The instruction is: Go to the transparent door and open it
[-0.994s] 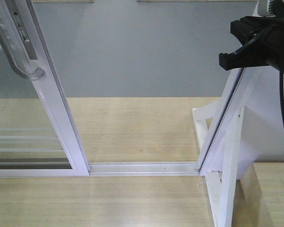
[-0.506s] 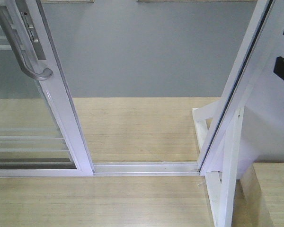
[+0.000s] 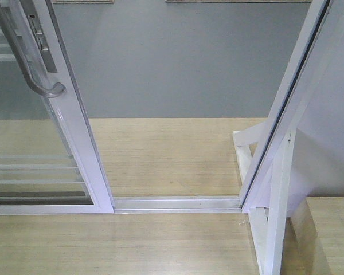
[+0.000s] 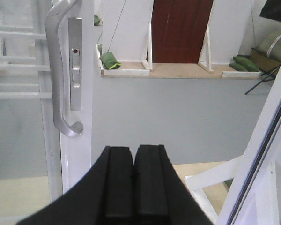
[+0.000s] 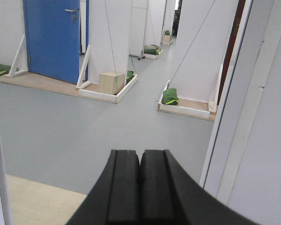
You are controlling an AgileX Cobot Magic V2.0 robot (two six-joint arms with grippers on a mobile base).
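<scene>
Exterior front-facing view: the transparent door (image 3: 43, 132) stands at the left, its white frame slid aside so a gap runs along the floor track (image 3: 175, 203) to the fixed white frame (image 3: 292, 103) at the right. The curved grey handle (image 3: 28, 63) hangs on the door's inner edge. A second ago a black tool sat at the upper right; half a second ago only its tips showed at the right edge; now no tool shows here. The door edge sits slightly further right than a second ago.

Left wrist view: the left tool (image 4: 132, 187) fills the bottom centre, its two black fingers (image 4: 118, 185) pressed together with nothing between them. The door and handle (image 4: 61, 75) lie ahead and to the left of this tool, apart from it; the grey floor (image 4: 178, 117) shows straight ahead through the gap.

Right wrist view: the right tool (image 5: 140, 187) is likewise closed on nothing. A white frame (image 5: 234, 93) stands just to its right, a blue door (image 5: 54, 37) far ahead on its left.
</scene>
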